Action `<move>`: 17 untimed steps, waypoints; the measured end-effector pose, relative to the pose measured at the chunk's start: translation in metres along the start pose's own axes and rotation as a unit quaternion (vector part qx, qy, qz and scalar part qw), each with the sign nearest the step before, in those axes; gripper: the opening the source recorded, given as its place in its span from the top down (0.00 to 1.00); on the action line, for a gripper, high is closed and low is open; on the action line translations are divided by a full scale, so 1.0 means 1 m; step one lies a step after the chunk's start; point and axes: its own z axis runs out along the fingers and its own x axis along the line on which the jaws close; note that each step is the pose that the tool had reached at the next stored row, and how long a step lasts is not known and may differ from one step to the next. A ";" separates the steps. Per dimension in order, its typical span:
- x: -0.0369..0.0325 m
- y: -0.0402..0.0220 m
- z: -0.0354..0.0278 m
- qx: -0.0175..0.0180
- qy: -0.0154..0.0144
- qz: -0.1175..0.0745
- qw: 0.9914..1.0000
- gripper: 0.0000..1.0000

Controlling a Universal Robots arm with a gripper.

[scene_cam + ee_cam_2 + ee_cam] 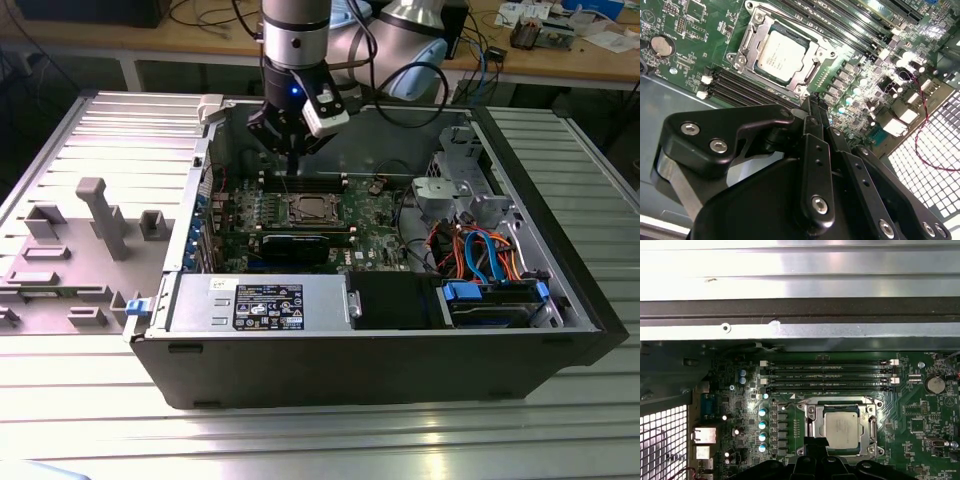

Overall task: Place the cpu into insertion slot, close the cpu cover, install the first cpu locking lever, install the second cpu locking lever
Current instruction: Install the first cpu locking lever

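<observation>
While hovering: end effector [812, 107] near socket edge, fingers together, empty.
Chip [781, 55]: seated in socket [812, 426], cover [812, 75] down around it.
Levers: latch state unclear.
Risk: fingertip slipping off lever, scraping board [375, 215] parts.

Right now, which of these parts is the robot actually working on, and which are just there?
Job in hand:
cpu, seated in its slot
cover, closed around it
end effector, close by

Just there:
memory slots
power supply
blue cables
coin battery
</observation>
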 end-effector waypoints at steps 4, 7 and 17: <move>0.0023 0.0000 0.0002 0.000 0.000 0.000 1.000 0.89; 0.0041 0.0000 0.0002 0.000 0.000 0.000 1.000 0.89; 0.0105 -0.0001 0.0007 0.000 0.000 0.000 1.000 0.89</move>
